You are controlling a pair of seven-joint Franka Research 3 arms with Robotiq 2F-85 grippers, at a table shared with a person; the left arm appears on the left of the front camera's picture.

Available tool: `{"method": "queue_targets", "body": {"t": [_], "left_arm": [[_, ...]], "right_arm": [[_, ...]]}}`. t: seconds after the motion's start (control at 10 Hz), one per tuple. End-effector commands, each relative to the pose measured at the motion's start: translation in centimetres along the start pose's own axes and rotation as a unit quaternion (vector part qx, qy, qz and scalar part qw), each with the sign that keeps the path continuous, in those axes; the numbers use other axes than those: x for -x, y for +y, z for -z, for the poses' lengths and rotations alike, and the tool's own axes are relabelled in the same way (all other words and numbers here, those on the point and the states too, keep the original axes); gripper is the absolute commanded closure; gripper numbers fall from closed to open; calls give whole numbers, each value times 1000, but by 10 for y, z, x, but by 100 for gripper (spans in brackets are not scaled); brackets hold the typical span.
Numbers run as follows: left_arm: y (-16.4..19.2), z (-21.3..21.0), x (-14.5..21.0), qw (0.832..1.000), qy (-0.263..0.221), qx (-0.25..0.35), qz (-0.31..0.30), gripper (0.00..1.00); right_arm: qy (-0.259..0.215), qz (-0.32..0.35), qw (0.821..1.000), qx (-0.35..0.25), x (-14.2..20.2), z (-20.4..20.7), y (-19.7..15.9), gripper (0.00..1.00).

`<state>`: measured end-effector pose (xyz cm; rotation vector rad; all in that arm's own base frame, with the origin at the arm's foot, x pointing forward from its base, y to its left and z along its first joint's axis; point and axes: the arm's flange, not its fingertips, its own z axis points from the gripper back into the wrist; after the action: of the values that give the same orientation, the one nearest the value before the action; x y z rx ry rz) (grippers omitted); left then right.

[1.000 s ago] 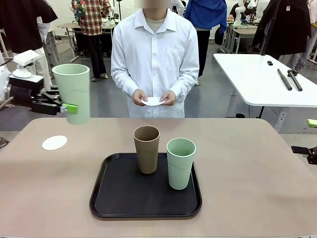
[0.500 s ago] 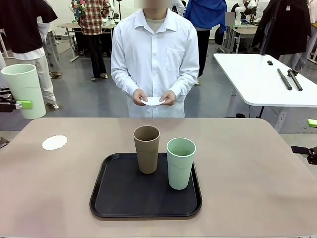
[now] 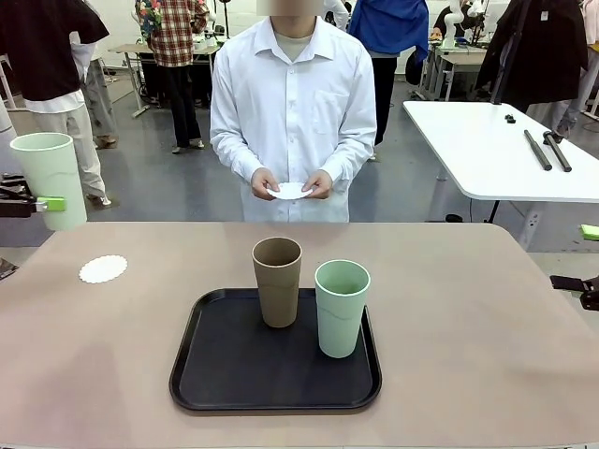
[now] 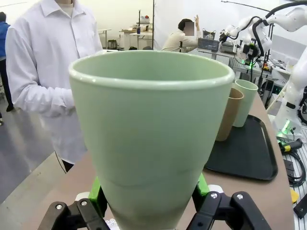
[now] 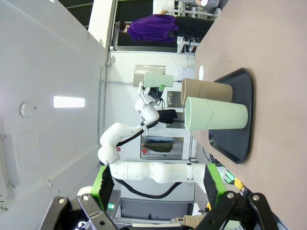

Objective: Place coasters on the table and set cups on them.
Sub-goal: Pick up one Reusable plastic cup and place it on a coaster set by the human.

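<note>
You have a black tray at the middle of the beige table, toward your side. Two cups stand upright on it: the brown cup at the left and farther back, the pale green cup just beside it on the right. One lacy white coaster lies flat on the table's left part, well apart from the tray, with bare tabletop around it and no cup on it. The person in a white shirt stands at the far side and holds a second coaster at waist height, off the table. A white side table with black rods stands beyond the far right corner.

Your left pincer is clenched on the other green cup. The green pads press its lower wall from both sides, which you see clearly in the left wrist view. That cup is upright and up in the air by the table's far left corner, behind the coaster and not on it. Whether it hangs over the tabletop or just past the edge, you can't tell.

Your right pincer is spread wide and released, with nothing between the pads. It sits off to the right, looking sideways across the table at the tray.
</note>
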<state>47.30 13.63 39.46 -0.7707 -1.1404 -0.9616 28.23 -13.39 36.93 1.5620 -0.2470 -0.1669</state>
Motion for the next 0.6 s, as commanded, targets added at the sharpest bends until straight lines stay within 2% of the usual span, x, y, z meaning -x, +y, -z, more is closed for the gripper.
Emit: {"method": "queue_targets", "body": {"t": [0.0, 0.2, 0.5], "left_arm": [[15, 14, -7, 1000, 4, -16, -5, 16], [24, 18, -7, 1000, -4, -18, -13, 16], [15, 17, -3, 1000, 1, -11, -3, 16]], "right_arm": [[-8, -2, 1000, -12, -4, 1, 2, 0], [-8, -2, 1000, -12, -4, 1, 2, 0], [-8, -2, 1000, -12, -4, 1, 2, 0]]}}
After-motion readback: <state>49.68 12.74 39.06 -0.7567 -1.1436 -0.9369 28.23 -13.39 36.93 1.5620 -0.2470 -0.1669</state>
